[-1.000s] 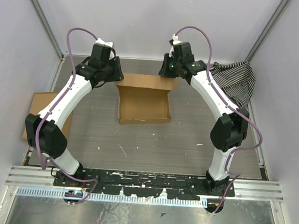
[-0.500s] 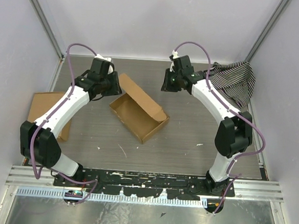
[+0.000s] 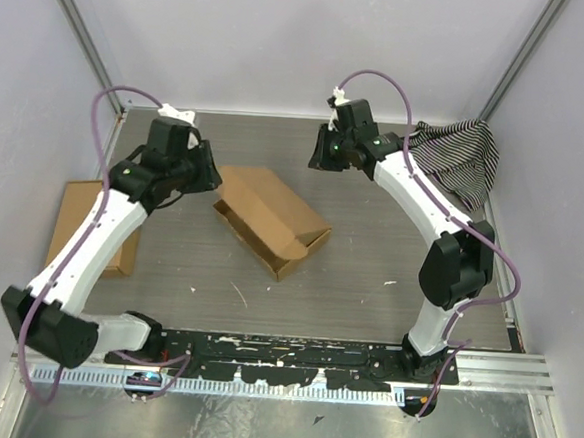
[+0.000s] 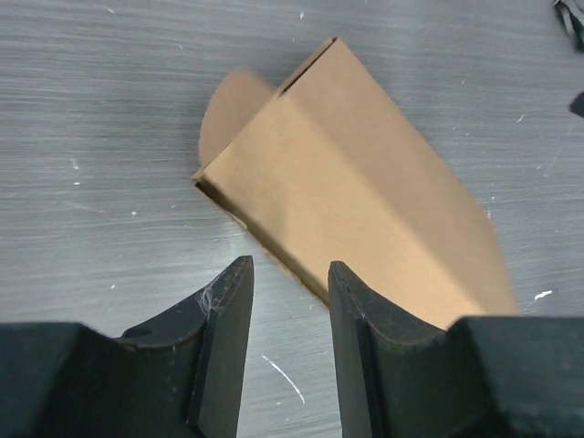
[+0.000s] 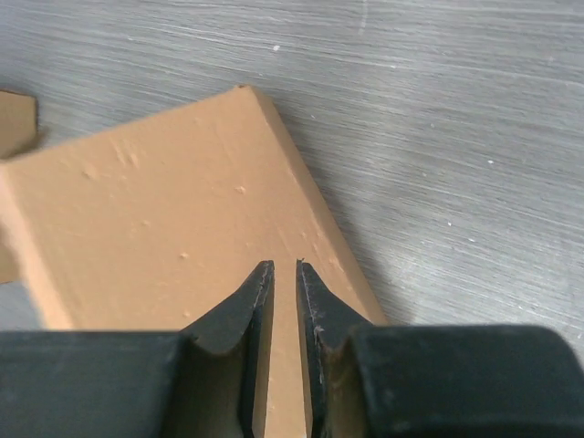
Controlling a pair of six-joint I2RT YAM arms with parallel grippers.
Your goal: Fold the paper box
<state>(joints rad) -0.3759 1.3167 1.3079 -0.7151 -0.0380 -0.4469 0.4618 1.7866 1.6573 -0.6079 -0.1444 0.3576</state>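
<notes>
Left claw [image 4: 290,265] is held half open and right claw [image 5: 284,265] narrowed to a slit, both empty; the paper box [image 3: 272,218] is best pressed shut evenly along its free edge.

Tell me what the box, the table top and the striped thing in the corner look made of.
The paper box: plain brown cardboard, matte, thick cut edge, crisp creases. The table top: grey with a wood-grain look, probably laminate, scuffed white. The striped cloth: soft fabric, black-and-white, lying in folds.
</notes>
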